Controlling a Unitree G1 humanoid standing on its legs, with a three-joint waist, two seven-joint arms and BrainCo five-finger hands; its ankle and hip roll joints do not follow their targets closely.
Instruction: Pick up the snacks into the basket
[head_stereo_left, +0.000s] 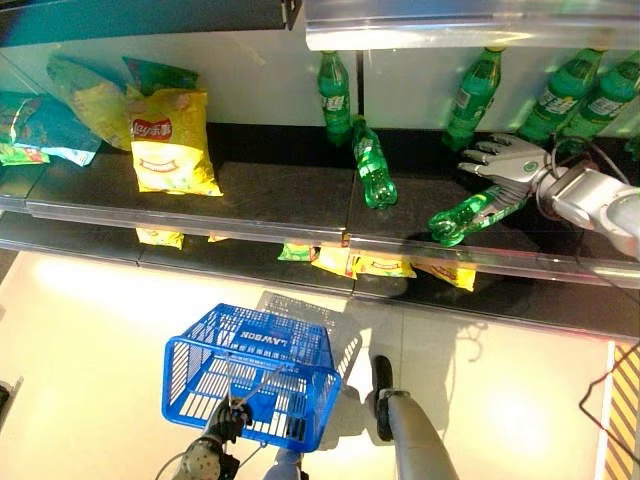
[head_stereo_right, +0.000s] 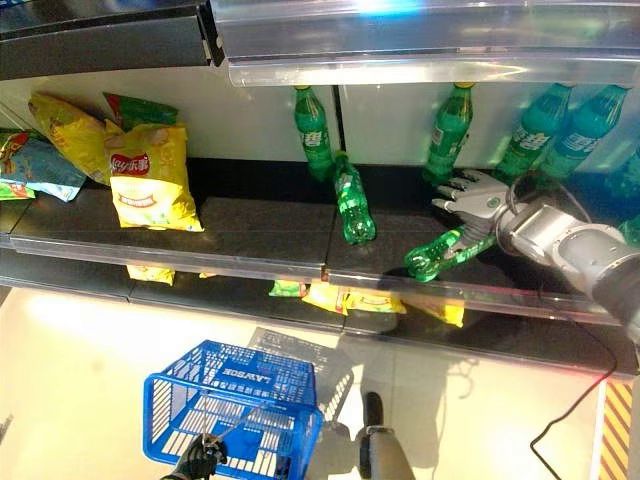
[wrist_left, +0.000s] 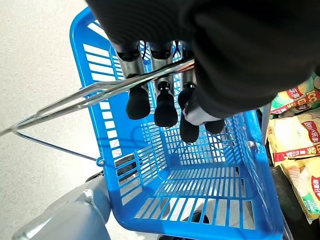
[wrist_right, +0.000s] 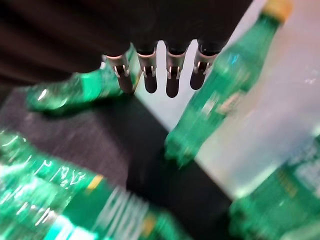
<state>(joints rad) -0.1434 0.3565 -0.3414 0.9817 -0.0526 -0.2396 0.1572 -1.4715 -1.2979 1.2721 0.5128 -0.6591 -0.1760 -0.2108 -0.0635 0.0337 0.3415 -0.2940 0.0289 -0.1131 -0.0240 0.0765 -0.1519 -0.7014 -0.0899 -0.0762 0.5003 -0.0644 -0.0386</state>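
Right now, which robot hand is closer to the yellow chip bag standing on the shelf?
Left, I think. The left robot hand holds the blue basket's handle down below the yellow chip bag. The right robot hand is far across the shelf, over a fallen green bottle.

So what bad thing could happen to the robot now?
The right hand is open above a lying green bottle near the shelf's front edge; a nudge might roll it off onto the floor. Upright bottles stand close around the hand, so the arm could knock them over. The yellow chip bag sits far from that hand, while the left hand holds the blue basket.
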